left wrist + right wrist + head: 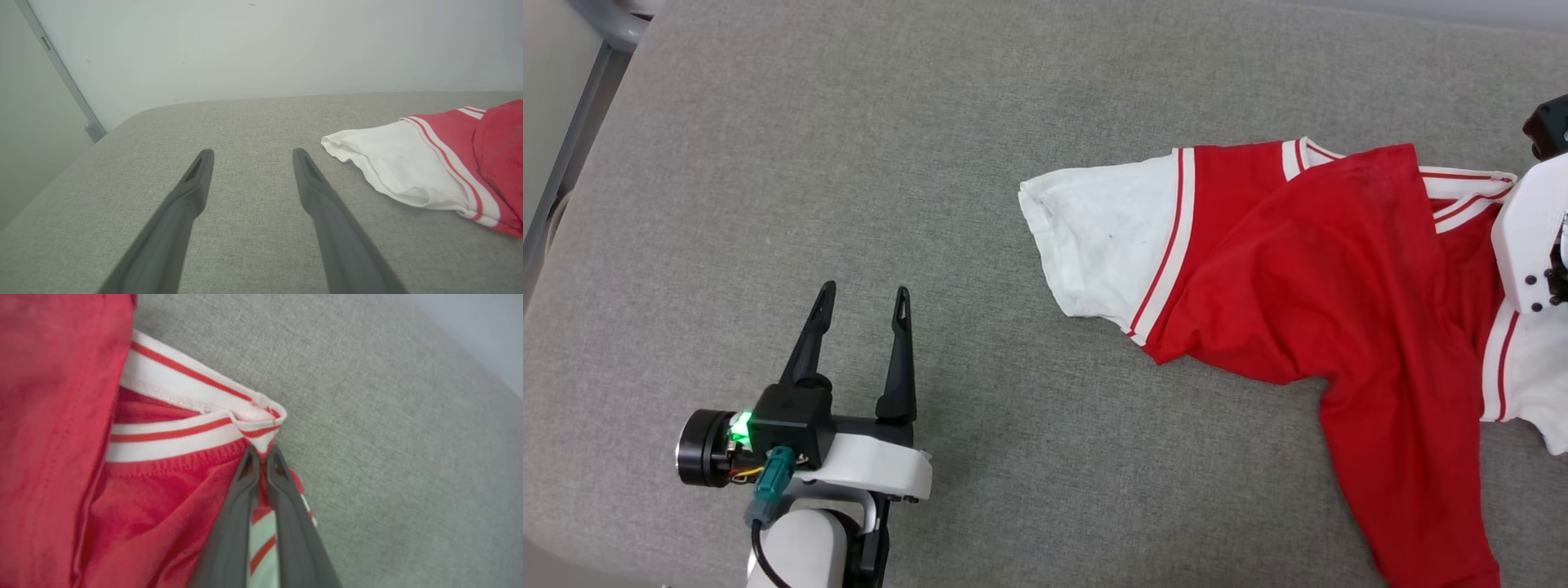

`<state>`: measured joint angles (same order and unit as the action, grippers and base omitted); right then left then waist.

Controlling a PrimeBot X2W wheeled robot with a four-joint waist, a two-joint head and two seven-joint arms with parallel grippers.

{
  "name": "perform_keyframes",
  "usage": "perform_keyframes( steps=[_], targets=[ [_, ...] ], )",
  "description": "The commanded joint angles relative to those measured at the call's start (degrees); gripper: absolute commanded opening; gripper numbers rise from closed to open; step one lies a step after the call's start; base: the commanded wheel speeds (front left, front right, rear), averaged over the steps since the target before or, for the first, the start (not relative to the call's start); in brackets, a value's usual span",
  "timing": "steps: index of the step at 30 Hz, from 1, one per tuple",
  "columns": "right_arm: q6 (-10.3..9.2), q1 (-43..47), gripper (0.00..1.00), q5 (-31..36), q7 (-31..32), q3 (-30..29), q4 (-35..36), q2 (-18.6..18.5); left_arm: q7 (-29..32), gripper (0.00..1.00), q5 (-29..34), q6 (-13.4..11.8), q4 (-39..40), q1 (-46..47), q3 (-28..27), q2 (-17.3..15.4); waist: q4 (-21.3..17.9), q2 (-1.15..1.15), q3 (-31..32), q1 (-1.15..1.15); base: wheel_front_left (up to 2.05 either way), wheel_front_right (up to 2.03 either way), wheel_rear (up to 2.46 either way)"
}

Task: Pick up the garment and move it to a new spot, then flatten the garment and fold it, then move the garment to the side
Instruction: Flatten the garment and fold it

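A broad pad of grey woven fabric [849, 163] lies flat here, its far left corner rounded off. Right behind the pad's far edge stands a plain pale wall [245, 49] (a few tiny dark specks on it). Beside the pad's left corner, a slim grey metal strip [65, 77] runs slantwise up that wall.

left gripper [252, 156]: jaws spread wide above the grey worktop [245, 122]
garment [412, 171]: white sleeve, red-striped trim, lying flat at view's right, apart from jaws
background: pale wall [253, 49]
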<state>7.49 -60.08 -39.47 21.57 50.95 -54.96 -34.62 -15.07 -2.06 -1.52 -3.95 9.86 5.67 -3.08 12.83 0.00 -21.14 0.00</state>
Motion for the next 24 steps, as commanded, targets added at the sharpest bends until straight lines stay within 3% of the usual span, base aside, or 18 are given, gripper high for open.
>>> perform_keyframes(
  steps=[1,5,15,20,24],
  targets=[
    [0.0,1.87,1.0,-0.39,-0.64,0.17,-0.81,0.92,-0.14,1.0,0.0,-0.11,-0.16,0.31,-0.21,0.02,-0.35,0.0,0.28,0.0,0.0,0.0,0.0],
    [-0.01,1.43,1.0,-1.22,-7.44,-1.15,-0.81,1.86,-0.14,1.0,0.31,0.13,-0.65,-0.36,-1.2,-0.51,-1.63,0.0,2.08,0.0,0.0,0.0,0.0],
    [-0.04,6.28,1.0,2.97,-32.11,-5.04,2.93,3.15,-0.14,1.0,0.44,1.56,-0.62,0.11,-3.62,-3.4,-6.3,0.0,8.1,0.0,0.0,0.0,0.0],
    [-0.03,10.91,1.0,6.54,-36.42,-11.38,6.93,5.49,-0.14,1.0,-0.09,3.79,-1.51,2.96,-4.66,-6.0,-8.77,0.0,9.65,0.0,0.0,0.0,0.0],
    [-0.04,16.97,1.0,10.93,-36.71,-19.71,14.5,7.14,-0.14,1.0,-1.46,6.25,-3.57,6.91,-4.57,-8.17,-10.31,0.0,10.23,0.0,0.0,0.0,0.0]
  ],
)
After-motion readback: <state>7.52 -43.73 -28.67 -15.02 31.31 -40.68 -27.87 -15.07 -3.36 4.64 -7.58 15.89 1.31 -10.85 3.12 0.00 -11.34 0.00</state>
